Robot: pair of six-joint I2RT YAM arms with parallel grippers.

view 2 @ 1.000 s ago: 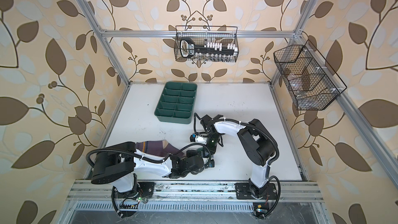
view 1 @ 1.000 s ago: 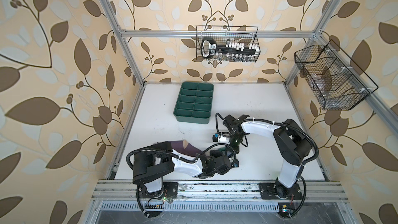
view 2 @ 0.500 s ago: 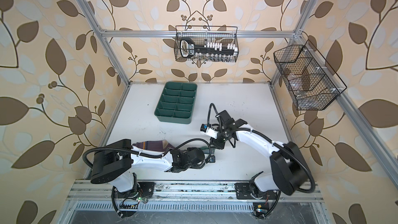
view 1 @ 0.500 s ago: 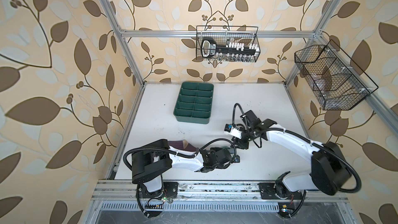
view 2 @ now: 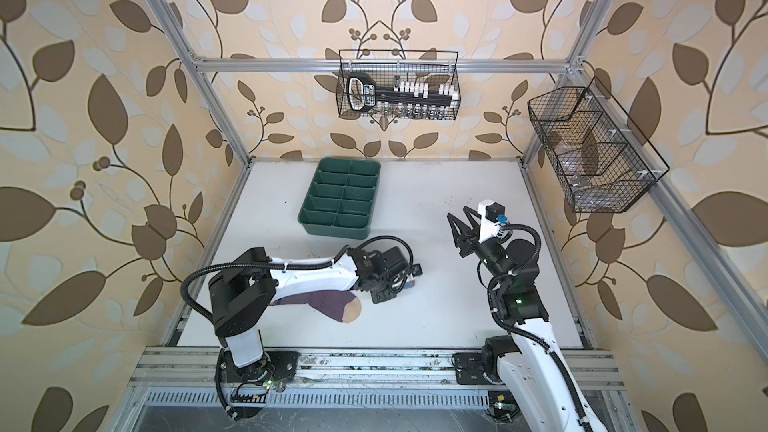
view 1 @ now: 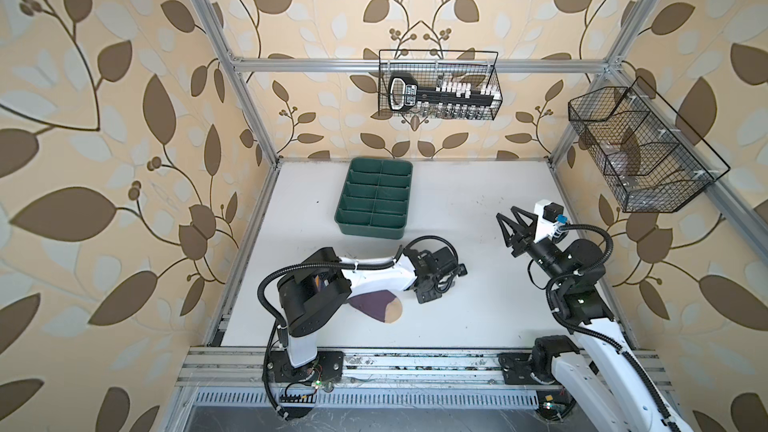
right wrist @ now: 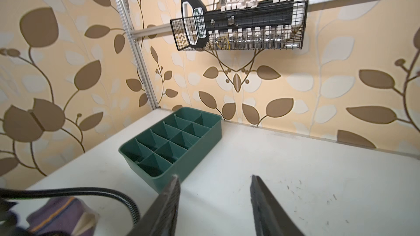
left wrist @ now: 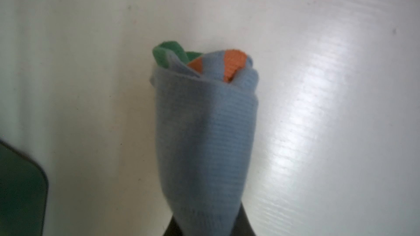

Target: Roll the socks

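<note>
In the left claw (view 1: 455, 274), pinched tight at its narrow end: blue sock (left wrist: 206, 121), wound into a loose cone, low above the table (view 1: 457, 201); whether touching it, impossible to tell. At the end farthest from the jaws, green toe and orange stripes peeping from the layers, not tucked in. Left of that claw, partly under its arm, flat on the table: purple sock (view 1: 380, 305), tan toe outward, unrolled. Well apart from both socks, raised: right claw (view 1: 506, 214), jaws parted, holding nothing. Beyond the left claw, near but not touching: green tray (view 1: 376, 232), ten empty compartments.

Judged as midway: one roll made and gripped, the second not begun. Next, probably, setting the roll down without letting it spring open, then turning to the purple one. Called for: a gentle release, perhaps a steadying pinch from the right claw.

Ribbed knit, soft and stretchy, likely to unwind once freed. Hard plastic tray, thin dividers. Smooth, glossy white tabletop, offering little grip for rolling.
</note>
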